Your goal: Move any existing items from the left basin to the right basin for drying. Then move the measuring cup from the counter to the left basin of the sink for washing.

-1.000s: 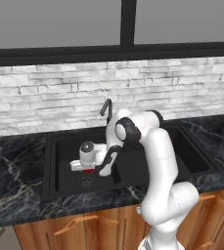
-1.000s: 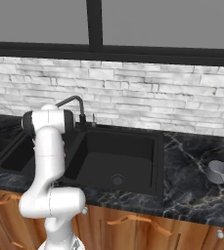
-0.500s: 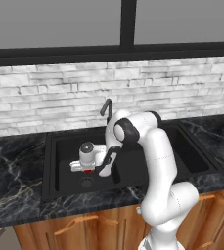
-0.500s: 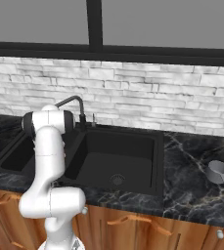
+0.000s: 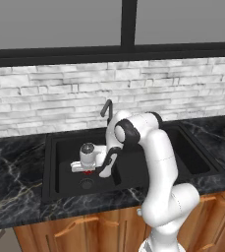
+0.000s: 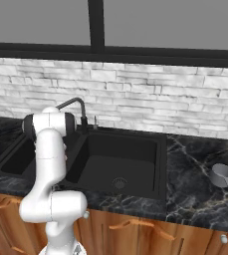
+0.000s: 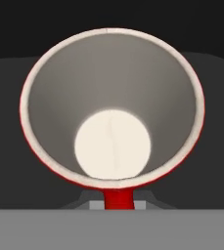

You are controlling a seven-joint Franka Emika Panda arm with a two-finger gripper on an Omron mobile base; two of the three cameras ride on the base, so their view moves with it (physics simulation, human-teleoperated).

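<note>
- The claw (image 5: pixel 88 172) is lowered into the left basin (image 5: pixel 65 170) of the black double sink (image 5: pixel 49 162), just above the round drain (image 5: pixel 86 183).
- Claw state: clenched on the red cup (image 7: pixel 111 110). In the hand view the cup handle sits pinched between the fingertips at 6 o'clock, with the white rim and pale bottom facing the camera.
- In the left base view only a small red patch of the cup shows under the hand, at 12 o'clock from the drain.
- The right basin (image 6: pixel 116 164) lies at 3 o'clock from the left basin, beyond the central divider; its own drain (image 6: pixel 118 183) is visible.
- The dark faucet (image 6: pixel 70 104) rises behind the divider.
- The grey metal measuring cup (image 6: pixel 222 176) rests on the black marble desk (image 6: pixel 200 184), well apart from the sink, at 3 o'clock from the right basin, with its handle pointing toward 5 o'clock.
</note>
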